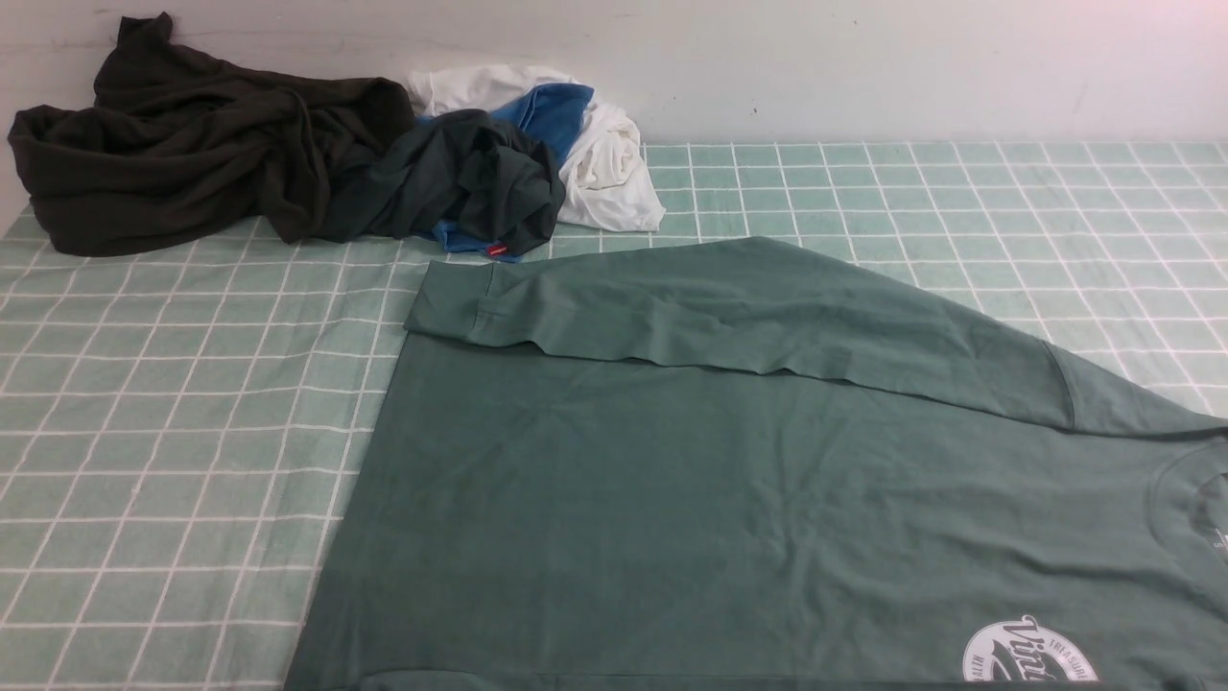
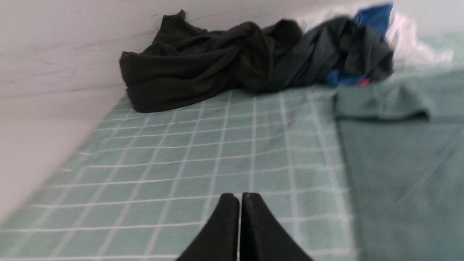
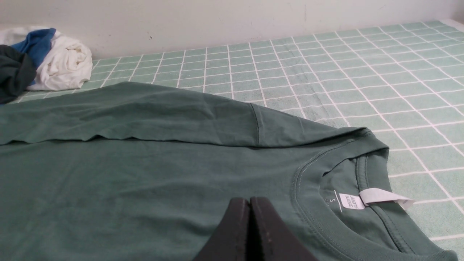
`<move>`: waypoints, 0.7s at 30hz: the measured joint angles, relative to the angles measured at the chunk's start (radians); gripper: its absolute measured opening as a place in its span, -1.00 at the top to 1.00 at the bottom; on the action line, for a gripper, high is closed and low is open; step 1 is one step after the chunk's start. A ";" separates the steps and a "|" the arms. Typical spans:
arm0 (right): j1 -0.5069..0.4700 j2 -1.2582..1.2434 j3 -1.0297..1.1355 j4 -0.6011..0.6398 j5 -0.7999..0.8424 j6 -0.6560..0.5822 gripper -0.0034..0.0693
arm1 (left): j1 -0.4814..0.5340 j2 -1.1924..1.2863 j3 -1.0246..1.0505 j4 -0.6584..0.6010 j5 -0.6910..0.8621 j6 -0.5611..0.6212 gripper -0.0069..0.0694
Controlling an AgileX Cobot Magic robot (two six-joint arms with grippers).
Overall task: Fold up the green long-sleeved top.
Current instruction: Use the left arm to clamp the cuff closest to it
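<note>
Both tools point(image 2: 240, 197) point(image 3: 250, 201) shut, holding nothing

The green long-sleeved top point(image 1: 672, 509) lies flat and wide on the tabletop. Its far sleeve point(image 1: 748, 307) is folded in across the body. The round neck point(image 3: 308, 203) points to the right. A white round logo point(image 1: 1027, 653) is on the chest.

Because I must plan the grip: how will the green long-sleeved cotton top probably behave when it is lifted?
The green long-sleeved cotton top is probably floppy, since its far sleeve lies in soft wrinkles. It likely sags between grips, being spread so wide. It seems unlikely to break: it is only cloth.
</note>
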 joint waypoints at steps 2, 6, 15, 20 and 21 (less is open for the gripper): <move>0.000 0.000 0.000 0.011 0.000 0.000 0.95 | 0.000 0.000 0.000 -0.108 -0.047 -0.125 0.83; 0.000 0.000 0.000 0.066 0.001 0.000 0.95 | 0.000 0.000 0.000 -0.326 -0.106 -0.356 0.83; 0.000 0.000 0.000 0.620 0.014 0.020 0.95 | 0.000 0.000 0.000 -0.516 -0.112 -0.507 0.83; 0.000 0.000 -0.001 0.966 0.001 0.023 0.95 | 0.000 0.000 0.000 -0.520 -0.101 -0.509 0.83; 0.000 0.000 -0.001 0.988 -0.001 0.016 0.95 | 0.000 0.000 0.000 -0.520 -0.101 -0.509 0.83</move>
